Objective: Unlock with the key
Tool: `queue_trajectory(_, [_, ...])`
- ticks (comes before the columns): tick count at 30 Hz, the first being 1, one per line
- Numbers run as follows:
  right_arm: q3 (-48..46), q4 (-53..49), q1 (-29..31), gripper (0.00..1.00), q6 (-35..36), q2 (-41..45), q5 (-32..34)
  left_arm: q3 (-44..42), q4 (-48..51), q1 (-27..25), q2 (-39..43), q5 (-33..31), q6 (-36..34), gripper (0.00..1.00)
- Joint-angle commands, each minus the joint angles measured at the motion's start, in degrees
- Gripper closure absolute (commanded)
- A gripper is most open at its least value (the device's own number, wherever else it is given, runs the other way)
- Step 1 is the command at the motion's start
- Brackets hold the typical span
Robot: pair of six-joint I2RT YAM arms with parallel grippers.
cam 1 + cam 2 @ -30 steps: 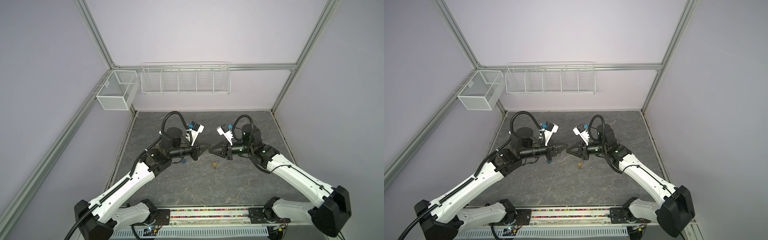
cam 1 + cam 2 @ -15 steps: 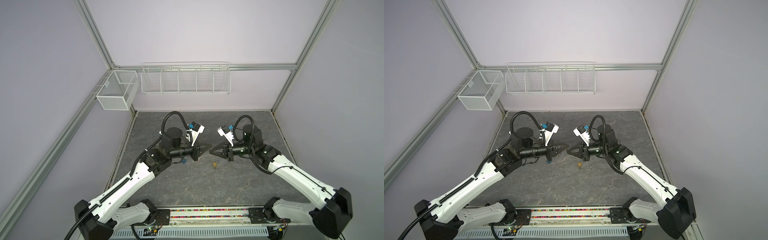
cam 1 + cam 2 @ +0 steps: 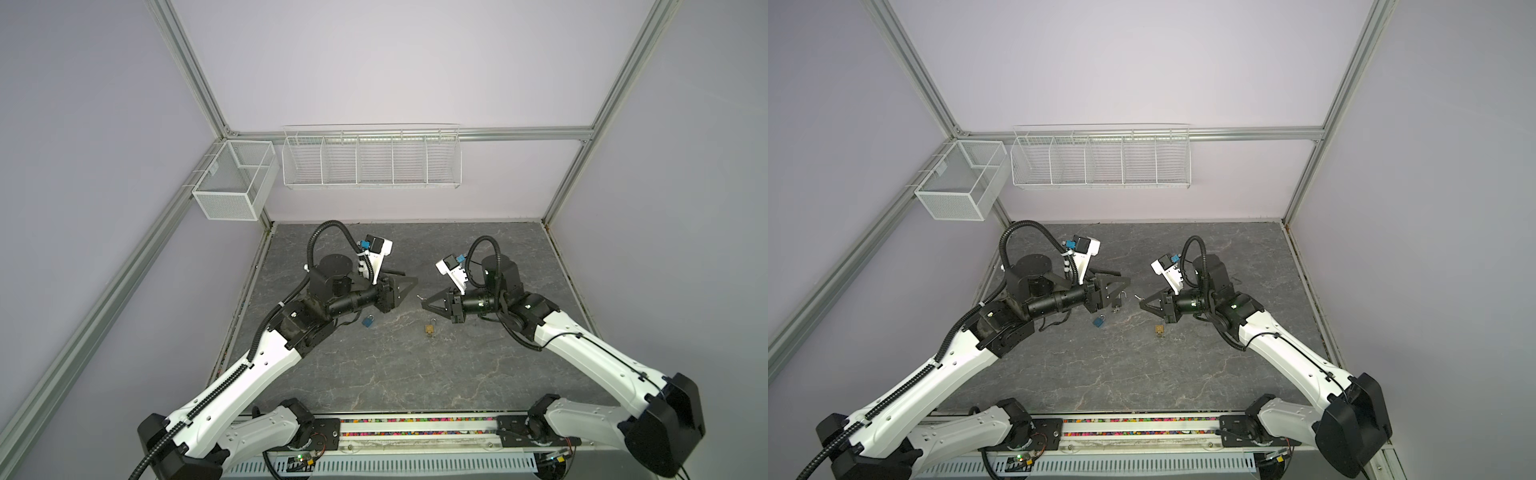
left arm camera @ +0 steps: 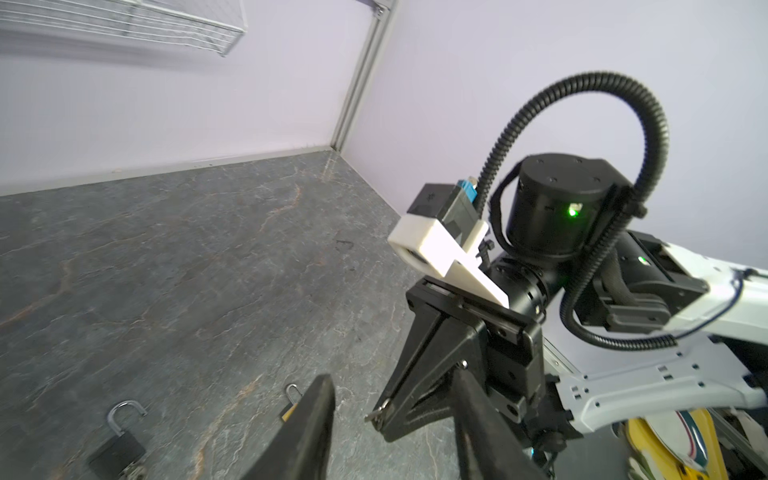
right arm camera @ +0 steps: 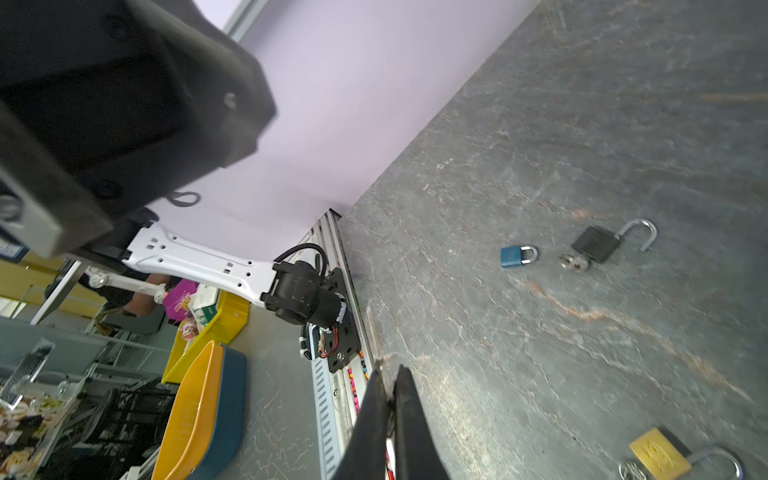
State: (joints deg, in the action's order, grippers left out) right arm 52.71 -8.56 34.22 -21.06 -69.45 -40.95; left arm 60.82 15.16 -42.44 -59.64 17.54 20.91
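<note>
A black padlock (image 5: 594,245) lies on the table with its shackle swung open and a silver key (image 5: 575,262) at its base. It also shows in the left wrist view (image 4: 120,442) and in a top view (image 3: 1118,303), just below my left gripper (image 3: 1124,277). My left gripper (image 4: 392,376) is open, nothing between its fingers (image 4: 320,399). Facing it, my right gripper (image 3: 423,304) is shut on a small silver key (image 4: 376,415) that sticks out of its tips (image 3: 1137,297). The padlock is hidden behind the left gripper (image 3: 410,276) in a top view.
A blue padlock (image 3: 368,321) (image 5: 515,255) lies shut near the left arm. A brass padlock (image 3: 429,330) (image 5: 658,455) with an open shackle lies below the right gripper. Wire baskets (image 3: 372,158) hang on the back wall.
My left gripper's jaws have opened. The black padlock now lies on the table under it. The right gripper stays shut and has hardly moved.
</note>
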Motion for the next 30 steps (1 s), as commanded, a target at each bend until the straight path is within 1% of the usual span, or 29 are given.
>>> queue_trajectory(1, [-2.0,-0.1,0.3,0.94,-3.1,-0.8,5.2,-3.6,3.3,0.5,1.8,-10.1,3.3,0.51])
queue_trajectory(3, [-4.9,1.9,1.3,0.94,-4.9,-0.9,6.8,-5.6,5.2,1.0,1.9,-13.8,5.0,0.51])
queue_trajectory(6, [-6.7,3.2,3.5,0.94,-7.0,-1.5,11.2,-7.2,9.9,1.3,0.7,-19.0,7.3,0.51])
queue_trajectory(8, [-7.8,4.2,6.0,0.94,-8.2,-2.0,14.7,-8.6,12.2,1.4,-0.3,-22.3,9.0,0.50])
queue_trajectory(10, [-8.3,4.5,8.4,0.93,-9.4,-3.2,17.6,-10.7,11.9,2.0,-1.2,-23.2,10.4,0.49])
queue_trajectory(12, [-9.0,6.0,10.0,0.93,-11.5,-4.8,18.4,-12.6,11.9,3.5,-2.9,-23.0,11.7,0.49])
queue_trajectory(14, [-10.8,10.1,11.4,0.94,-14.4,-6.4,18.3,-14.6,10.8,5.6,-5.4,-20.7,12.6,0.48])
queue_trajectory(18, [-14.1,15.9,12.5,0.93,-18.8,-7.9,21.7,-16.0,10.2,7.9,-10.8,-21.0,13.9,0.47])
queue_trajectory(19, [-15.2,17.4,12.5,0.93,-20.0,-7.8,22.8,-15.6,10.8,8.1,-12.5,-21.4,13.8,0.47])
queue_trajectory(21, [-16.5,20.4,12.5,0.93,-20.6,-8.0,22.5,-14.6,11.9,8.2,-15.6,-23.5,12.9,0.47])
queue_trajectory(25, [-15.5,19.9,12.7,0.94,-19.2,-9.5,21.3,-10.0,13.2,8.2,-23.0,-25.1,7.6,0.46])
queue_trajectory(28, [-15.3,19.8,12.7,0.94,-18.8,-9.5,21.5,-6.7,13.2,8.2,-28.5,-23.6,3.3,0.46])
queue_trajectory(30, [-15.1,19.8,12.7,0.94,-18.5,-9.4,21.3,-5.5,12.9,8.2,-31.1,-23.0,1.9,0.46])
